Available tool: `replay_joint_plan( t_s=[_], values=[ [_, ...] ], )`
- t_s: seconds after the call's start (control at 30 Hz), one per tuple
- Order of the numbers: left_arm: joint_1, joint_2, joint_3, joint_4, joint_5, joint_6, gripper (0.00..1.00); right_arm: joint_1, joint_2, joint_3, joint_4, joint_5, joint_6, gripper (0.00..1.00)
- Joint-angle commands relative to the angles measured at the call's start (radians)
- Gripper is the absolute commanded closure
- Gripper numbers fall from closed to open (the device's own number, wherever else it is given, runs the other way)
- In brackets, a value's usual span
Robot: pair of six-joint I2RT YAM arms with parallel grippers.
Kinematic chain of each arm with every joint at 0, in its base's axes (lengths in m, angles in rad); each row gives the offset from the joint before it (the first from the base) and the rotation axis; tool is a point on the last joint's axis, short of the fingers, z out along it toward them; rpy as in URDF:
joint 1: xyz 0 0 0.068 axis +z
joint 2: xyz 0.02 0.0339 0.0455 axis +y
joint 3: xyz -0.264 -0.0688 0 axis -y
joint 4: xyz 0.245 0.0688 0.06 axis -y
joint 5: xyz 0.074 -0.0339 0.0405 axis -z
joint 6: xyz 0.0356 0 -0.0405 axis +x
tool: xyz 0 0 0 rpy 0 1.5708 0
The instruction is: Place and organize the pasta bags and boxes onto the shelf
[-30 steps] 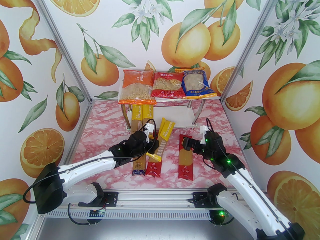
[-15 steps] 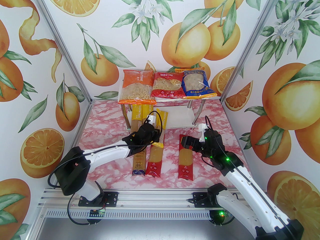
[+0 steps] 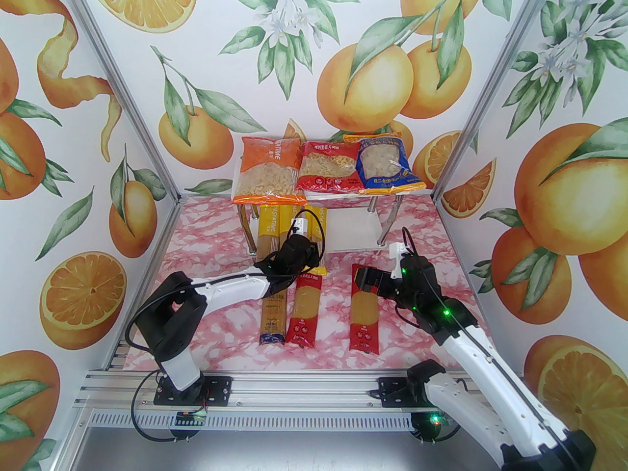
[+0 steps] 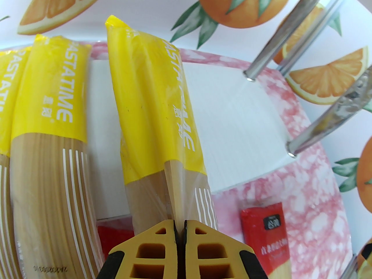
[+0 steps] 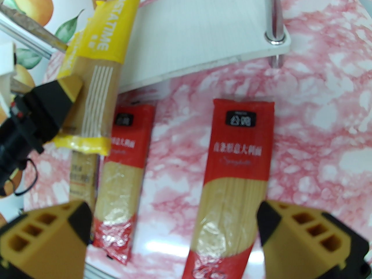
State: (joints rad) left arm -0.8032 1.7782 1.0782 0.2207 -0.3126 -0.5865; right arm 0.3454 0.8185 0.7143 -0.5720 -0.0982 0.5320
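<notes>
My left gripper (image 4: 180, 228) is shut on a yellow spaghetti pack (image 4: 151, 97), pinching its clear seam. The pack's far end lies over the shelf's lower board (image 4: 232, 126), beside another yellow pack (image 4: 49, 112). From the top view, the left gripper (image 3: 308, 258) holds that pack (image 3: 320, 223) next to two yellow packs (image 3: 274, 223) on the lower tier. Orange (image 3: 267, 170), red (image 3: 327, 167) and blue (image 3: 385, 165) bags lie on the top tier. My right gripper (image 5: 174, 228) stands open over a red pack (image 5: 232, 170) and hovers (image 3: 365, 282).
A second red pack (image 3: 304, 312) and a dark blue pack (image 3: 274, 317) lie side by side on the pink marble table in front of the shelf. Slanted chrome legs (image 4: 261, 60) stand at the shelf's right end. Printed walls enclose three sides.
The left arm has carried the yellow pack away from me, from above the red pack to the shelf's lower tier, and straightened it. The right gripper shifted slightly and stays open.
</notes>
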Motion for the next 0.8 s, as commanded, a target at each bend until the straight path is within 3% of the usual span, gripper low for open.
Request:
replay_joint_plan(
  t_s=[0.0, 0.43, 0.77],
  values=[
    [0.008, 0.000, 0.086, 0.210, -0.051, -0.022, 1.00, 0.004, -0.002, 0.022, 0.013, -0.016, -0.011, 0.00],
    [0.034, 0.055, 0.073, 0.219, -0.138, -0.066, 1.00, 0.002, 0.006, 0.024, 0.004, -0.013, -0.022, 0.00],
    [0.048, 0.125, 0.099, 0.209, -0.142, -0.099, 1.00, 0.002, 0.005, 0.022, -0.010, -0.008, -0.026, 0.00]
  ],
)
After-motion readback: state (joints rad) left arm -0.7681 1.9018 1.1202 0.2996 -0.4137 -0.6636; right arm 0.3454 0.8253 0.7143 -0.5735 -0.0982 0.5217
